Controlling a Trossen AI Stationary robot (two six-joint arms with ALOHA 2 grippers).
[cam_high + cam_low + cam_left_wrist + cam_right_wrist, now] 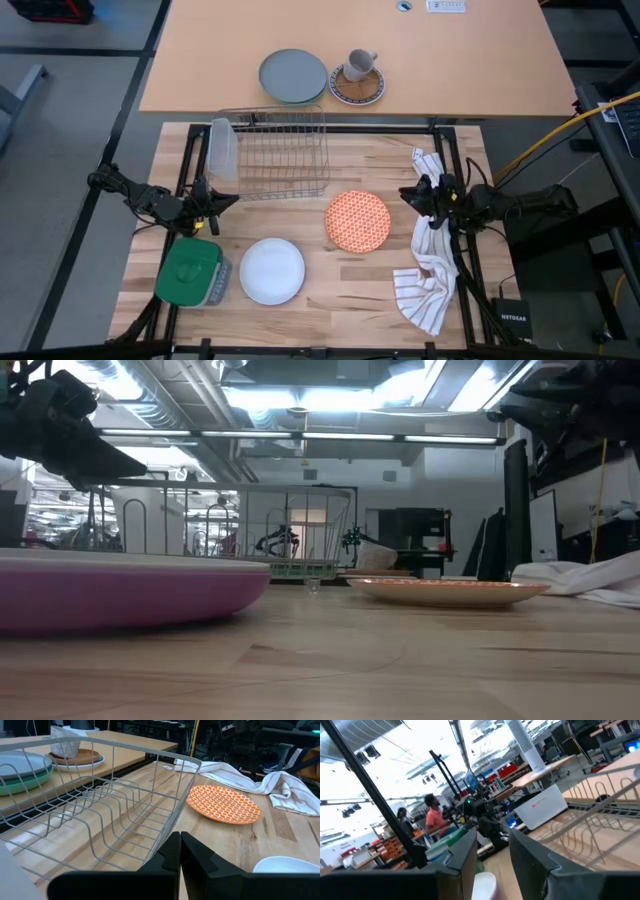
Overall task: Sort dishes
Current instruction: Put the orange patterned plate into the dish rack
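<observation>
A round orange-red plate [357, 221] with fine white lattice and a smooth white plate [272, 270] lie flat on the pale wood surface [340, 290]. The left tool [212, 206] is clenched empty beside a wire rack [284, 153]. The right tool [413, 194] hangs parted, grasping nothing.

The table [340, 280] at the frame's centre is pale wood planks, smooth with a soft sheen. The rack [283, 152] above centre is thin bare metal wire. The orange-red plate [357, 221] and white plate [272, 270] look like smooth, faintly glossy ceramic; the purple plate [120, 592] at lower left in the low view looks matt. At right, the towel [432, 270] is soft, crumpled cloth. The green container [187, 272] at lower left looks like plastic.
</observation>
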